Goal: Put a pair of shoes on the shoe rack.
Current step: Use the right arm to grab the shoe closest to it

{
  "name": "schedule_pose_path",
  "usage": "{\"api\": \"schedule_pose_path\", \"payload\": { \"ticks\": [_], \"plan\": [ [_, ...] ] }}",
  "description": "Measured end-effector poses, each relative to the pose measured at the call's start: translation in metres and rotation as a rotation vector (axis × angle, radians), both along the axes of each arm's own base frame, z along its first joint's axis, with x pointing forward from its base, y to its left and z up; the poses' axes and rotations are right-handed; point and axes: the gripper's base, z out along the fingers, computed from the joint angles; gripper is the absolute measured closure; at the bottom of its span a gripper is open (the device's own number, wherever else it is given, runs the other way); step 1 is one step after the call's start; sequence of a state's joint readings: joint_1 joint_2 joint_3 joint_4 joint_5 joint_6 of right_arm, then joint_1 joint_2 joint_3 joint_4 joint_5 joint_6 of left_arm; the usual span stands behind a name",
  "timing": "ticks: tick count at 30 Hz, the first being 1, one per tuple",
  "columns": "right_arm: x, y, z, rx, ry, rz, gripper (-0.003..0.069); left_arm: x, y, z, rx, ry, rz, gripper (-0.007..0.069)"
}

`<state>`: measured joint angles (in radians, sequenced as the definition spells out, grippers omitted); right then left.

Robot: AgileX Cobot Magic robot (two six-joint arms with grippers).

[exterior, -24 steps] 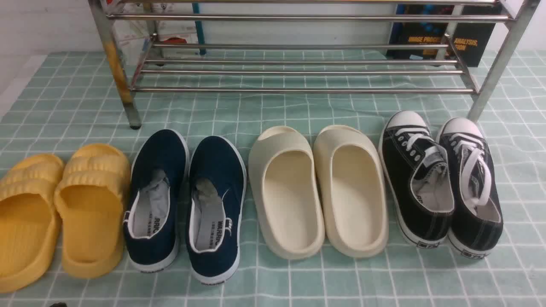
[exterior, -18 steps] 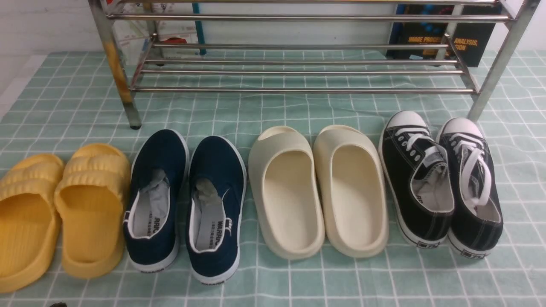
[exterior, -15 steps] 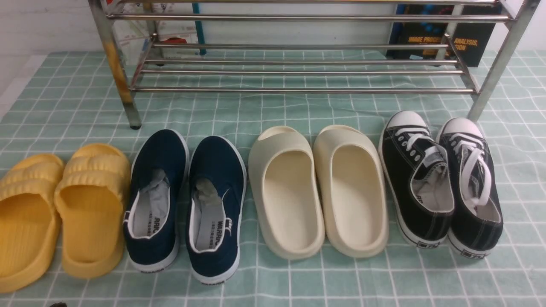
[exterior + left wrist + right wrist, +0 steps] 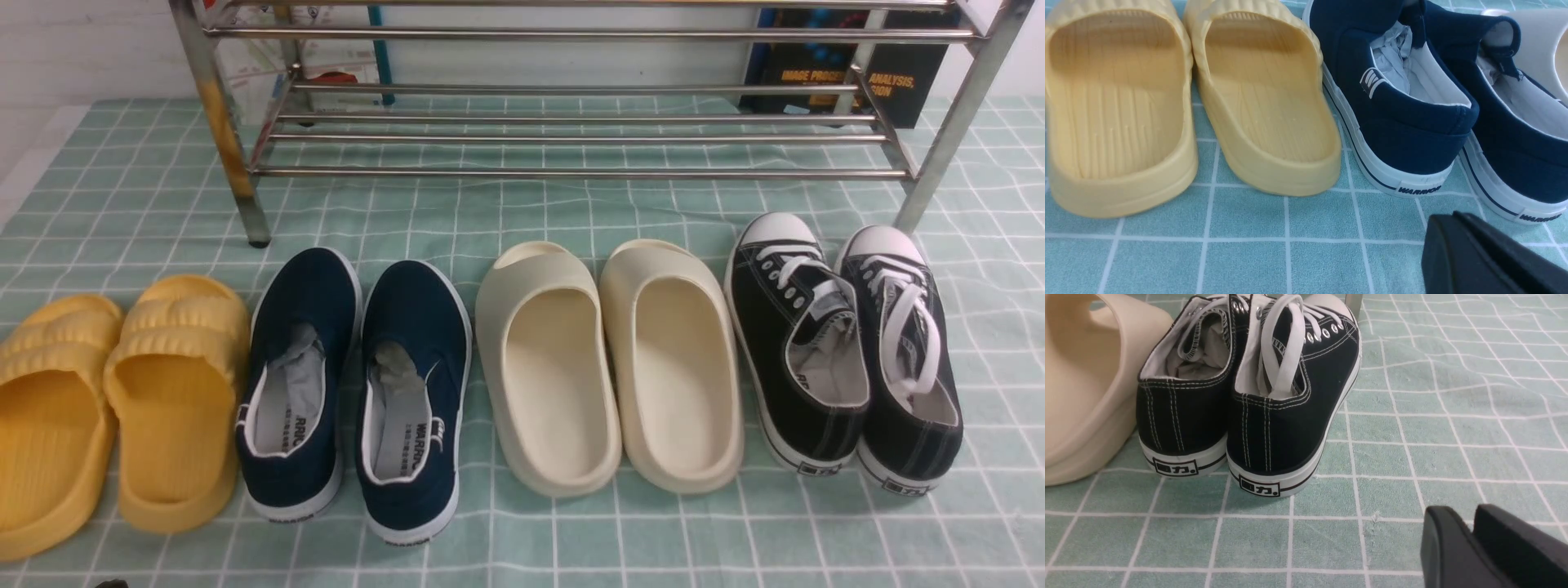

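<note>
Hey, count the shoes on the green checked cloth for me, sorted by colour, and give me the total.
yellow slides: 2
navy slip-ons: 2
cream slides: 2
black sneakers: 2
Total: 8 shoes, four pairs

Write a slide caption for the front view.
Yellow slides, navy slip-ons, cream slides and black laced sneakers lined up on checked cloth before the steel shoe rack.
</note>
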<state>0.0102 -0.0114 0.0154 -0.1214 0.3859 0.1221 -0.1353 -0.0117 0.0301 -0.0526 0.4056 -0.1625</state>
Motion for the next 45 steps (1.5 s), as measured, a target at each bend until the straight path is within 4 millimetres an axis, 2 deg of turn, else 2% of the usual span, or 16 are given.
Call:
{"api": "schedule_pose_path", "payload": {
  "ticks": [5, 9, 14, 18, 20, 26, 28, 29, 33, 37, 39, 42, 43, 44, 45],
  "plan": [
    [0.0, 0.0, 0.001, -0.003, -0.007, 0.001, 0.0515, 0.0, 0.0, 0.0, 0.0, 0.0, 0.0, 0.0624],
    [0.002, 0.001, 0.004, -0.004, -0.082, 0.011, 0.0512, 0.0, 0.0, 0.0, 0.0, 0.0, 0.0, 0.0621],
    [0.004, 0.004, 0.032, -0.007, -0.385, 0.049, 0.0505, 0.0, 0.0, 0.0, 0.0, 0.0, 0.0, 0.0617],
    [0.001, 0.007, 0.049, 0.0, -0.572, 0.072, 0.0499, 0.0, 0.0, 0.0, 0.0, 0.0, 0.0, 0.0616],
    [-0.003, 0.008, 0.061, 0.042, -0.721, 0.094, 0.0496, 0.0, 0.0, 0.0, 0.0, 0.0, 0.0, 0.0615],
    [-0.009, 0.009, 0.071, 0.122, -0.838, 0.122, 0.0498, 0.0, 0.0, 0.0, 0.0, 0.0, 0.0, 0.0614],
    [-0.009, 0.009, 0.075, 0.123, -0.849, 0.123, 0.0508, 0.0, 0.0, 0.0, 0.0, 0.0, 0.0, 0.0614],
    [-0.01, 0.009, 0.083, 0.121, -0.858, 0.123, 0.0536, 0.0, 0.0, 0.0, 0.0, 0.0, 0.0, 0.0614],
    [-0.007, 0.009, 0.121, 0.039, -0.853, 0.105, 0.0648, 0.0, 0.0, 0.0, 0.0, 0.0, 0.0, 0.061],
    [0.011, 0.008, 0.169, -0.09, -0.797, 0.081, 0.0655, 0.0, 0.0, 0.0, -0.001, 0.0, 0.0, 0.0606],
    [0.027, 0.008, 0.182, -0.153, -0.726, 0.074, 0.0651, 0.0, 0.0, 0.0, -0.001, 0.0, 0.0, 0.0604],
    [0.064, 0.007, 0.189, -0.173, -0.543, 0.074, 0.0651, 0.0, 0.0, 0.0, -0.001, 0.0, 0.0, 0.06],
    [0.067, 0.007, 0.188, -0.169, -0.515, 0.073, 0.0651, 0.0, 0.0, 0.0, -0.001, 0.0, 0.0, 0.0599],
    [0.087, 0.005, 0.183, -0.122, -0.356, 0.066, 0.0651, 0.0, 0.0, 0.0, -0.001, 0.0, 0.0, 0.0597],
    [0.099, 0.005, 0.178, -0.073, -0.236, 0.053, 0.0651, 0.0, 0.0, 0.0, -0.001, 0.0, 0.0, 0.0596]
  ]
}}
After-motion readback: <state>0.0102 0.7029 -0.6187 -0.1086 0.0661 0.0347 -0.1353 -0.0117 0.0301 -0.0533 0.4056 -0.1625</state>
